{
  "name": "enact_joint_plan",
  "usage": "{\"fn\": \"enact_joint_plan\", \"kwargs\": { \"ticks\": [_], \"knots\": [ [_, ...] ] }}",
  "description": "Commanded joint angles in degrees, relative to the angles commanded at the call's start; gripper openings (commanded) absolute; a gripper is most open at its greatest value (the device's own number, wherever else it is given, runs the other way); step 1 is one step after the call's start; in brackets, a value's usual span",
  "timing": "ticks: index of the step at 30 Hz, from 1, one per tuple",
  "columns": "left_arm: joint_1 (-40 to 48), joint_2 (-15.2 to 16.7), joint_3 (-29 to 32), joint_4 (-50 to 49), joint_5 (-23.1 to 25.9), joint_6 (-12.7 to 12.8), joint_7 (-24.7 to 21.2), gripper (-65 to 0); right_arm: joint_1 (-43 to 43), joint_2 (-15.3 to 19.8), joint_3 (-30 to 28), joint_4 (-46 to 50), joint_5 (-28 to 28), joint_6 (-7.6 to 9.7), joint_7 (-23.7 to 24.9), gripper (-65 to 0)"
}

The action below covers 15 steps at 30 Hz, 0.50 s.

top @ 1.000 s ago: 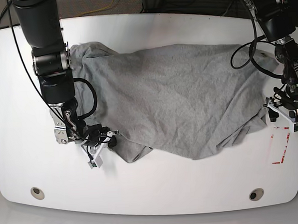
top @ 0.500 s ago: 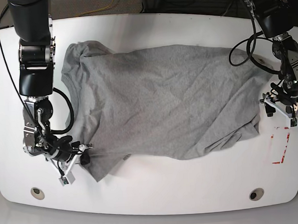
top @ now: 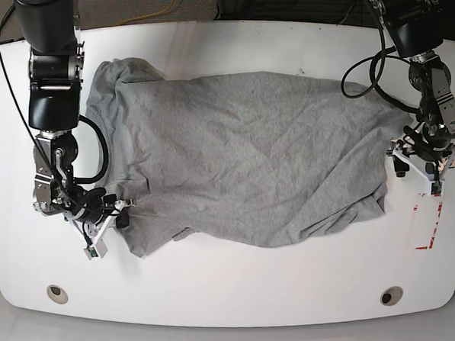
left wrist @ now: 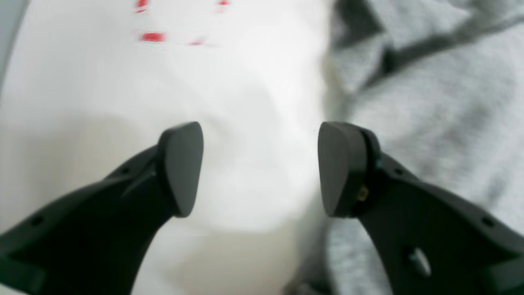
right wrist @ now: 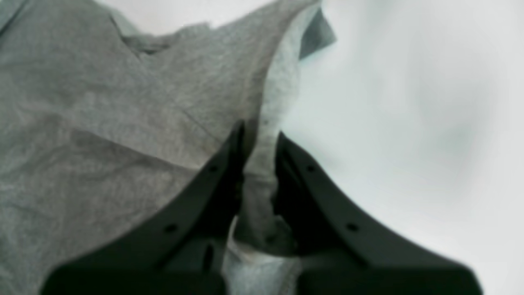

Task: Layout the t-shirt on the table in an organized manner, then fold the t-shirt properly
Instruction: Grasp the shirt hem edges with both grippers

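Grey cotton covers most of your counter point(top: 241, 292): the t-shirt point(top: 250, 162) lies spread across the middle of the white top, wrinkled, with its lower edge uneven and a small flap tucked under near the front.

Your right arm reaches down along the left side of the base view, its forearm nearly vertical and the wrist bent so that the right gripper point(top: 112, 217) points sideways at the shirt's edge. From the right wrist camera you see its fingers point(right wrist: 221, 172) pressed close together with a fold of the grey fabric point(right wrist: 123, 123) pinched between them; the hem runs up out of the grip and away over the white surface.

Your left arm comes down on the right side of the base view, cable looped beside it, with the left gripper point(top: 418, 168) low at the shirt's far edge. From the left wrist camera its fingers point(left wrist: 182, 168) stand wide apart and hold nothing: bare white counter lies between them, and the shirt's edge point(left wrist: 430, 94) is just beside the one on that view's right.

Red dashed marks point(top: 429, 232) sit on the counter near that gripper. Two round grey grommets point(top: 56, 291) lie near the front edge, and dark floor with cables shows beyond the back.
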Motion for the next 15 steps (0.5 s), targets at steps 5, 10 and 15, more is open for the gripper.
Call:
{"fn": "enact_joint_plan", "kwargs": {
  "ticks": [5, 10, 15],
  "knots": [
    [-0.3, 0.1, 0.0, 0.1, -0.1, 0.0, 0.0, -23.6, -0.2, 0.2, 0.1, 0.0, 0.0, 0.0, -0.3, -28.0],
    [-1.3, 0.7, -0.2, 0.2, -1.0, -1.4, -1.0, -23.6, -2.3, 0.8, 0.4, 1.9, 0.0, 0.0, -0.3, -5.8],
    [-3.2, 1.8, -4.1, 0.0, -3.8, -3.4, -2.7, -23.6, -6.0, 1.6, 0.3, 7.1, 0.0, 0.0, -0.3, -3.8]
  ]
}}
